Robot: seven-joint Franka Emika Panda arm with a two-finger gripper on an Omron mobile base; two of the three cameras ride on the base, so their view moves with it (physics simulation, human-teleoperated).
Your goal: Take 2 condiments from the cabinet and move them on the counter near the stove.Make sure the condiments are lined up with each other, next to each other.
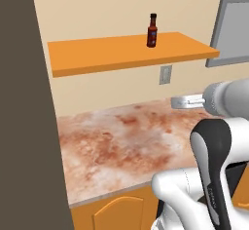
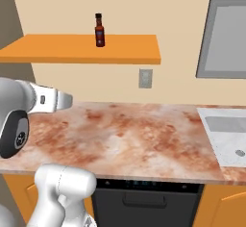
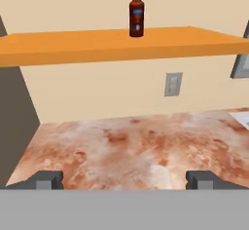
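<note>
Above and ahead of my fingers, left base view: sauce bottle (image 1: 152,30), dark red with black cap, upright on the orange shelf (image 1: 97,56), toward its right half. My arm rises at lower right, forearm level, reaching left over the counter (image 1: 121,141); my gripper (image 1: 181,102) shows as a pale stub held well above the marble, below the shelf and apart from the bottle. Wall outlet (image 1: 166,74) sits under the shelf. Grey-framed window (image 1: 233,24) at upper right. Dark panel (image 1: 24,126) fills the left edge.

Right base view: same bottle (image 2: 99,30), upright, on the shelf (image 2: 81,49). My forearm enters from the left; gripper (image 2: 65,101) points right over the counter (image 2: 125,134), nothing between its tips as far as can be told. Extra items: white sink (image 2: 226,134) set in the counter at right, dark appliance front (image 2: 144,202) below the counter edge, outlet (image 2: 145,78).

Hand view: my two fingertips (image 3: 48,179) stand spread wide apart at the bottom corners, empty. Bottle (image 3: 136,10) stands straight ahead and above, between the two tips' lines, on the shelf (image 3: 73,46); blue-white label legible as a patch. Counter (image 3: 131,146) lies below and ahead.
</note>
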